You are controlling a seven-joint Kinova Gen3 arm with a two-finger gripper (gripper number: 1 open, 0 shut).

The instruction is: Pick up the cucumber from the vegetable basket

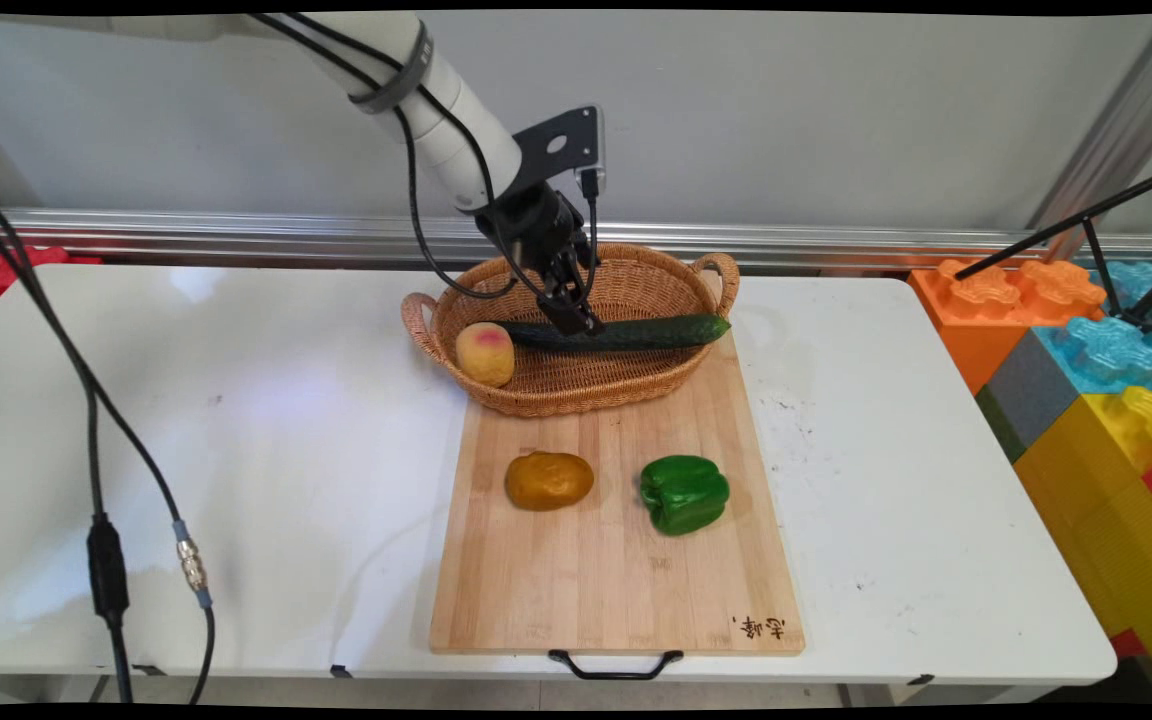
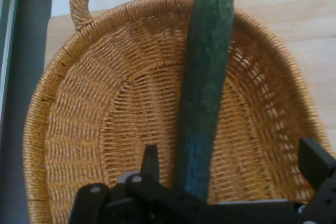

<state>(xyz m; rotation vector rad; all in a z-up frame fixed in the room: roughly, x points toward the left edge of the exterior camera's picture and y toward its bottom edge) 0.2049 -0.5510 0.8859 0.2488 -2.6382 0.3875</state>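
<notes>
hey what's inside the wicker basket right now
A cucumber lies across the basket, one end poking over its rim, and a peach sits at the other end. The open tool hides part of the cucumber.

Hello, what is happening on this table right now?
The arm's gripper hangs open over the wicker basket, its fingers above a cucumber that lies across the basket with one tip over the rim. A peach lies in the basket too. On the cutting board lie a potato and a green pepper.
</notes>
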